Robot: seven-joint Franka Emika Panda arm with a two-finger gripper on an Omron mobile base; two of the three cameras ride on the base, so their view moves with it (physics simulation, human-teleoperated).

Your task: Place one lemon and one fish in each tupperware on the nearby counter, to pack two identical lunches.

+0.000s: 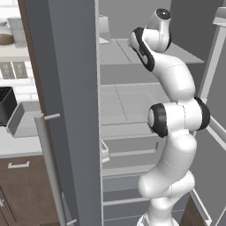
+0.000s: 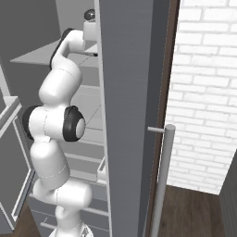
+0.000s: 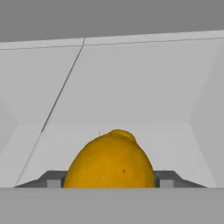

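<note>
Up close, in the hand view, an orange-yellow lemon (image 3: 109, 161) sits at six o'clock, right between the two dark fingertips (image 3: 54, 183) of the gripper (image 3: 107, 183). One tip shows at seven o'clock and the other at five, each just beside the fruit's flank; whether they press on it I cannot tell, nor whether the pincer has hold of it. The lemon rests on a pale grey fridge shelf (image 3: 175, 144), with plain grey walls behind and to both sides. No writing shows anywhere.

Next, the left base view. The white arm (image 1: 174, 119) rises from five o'clock and reaches up toward one o'clock, into an open grey fridge (image 1: 128, 101) with bare pale shelves. A tall grey fridge door (image 1: 66, 88) with a bar handle stands at the centre left. Past it, at nine o'clock, a shallow light-grey tupperware (image 1: 24, 118) lies on the white counter (image 1: 22, 145), just beside a black toaster (image 1: 6, 105). The tray looks empty from here.

Lastly, the right base view. The arm climbs from seven o'clock to eleven o'clock, its hand hidden behind the door's edge. A white brick wall (image 2: 208, 92) stands at three o'clock.
</note>
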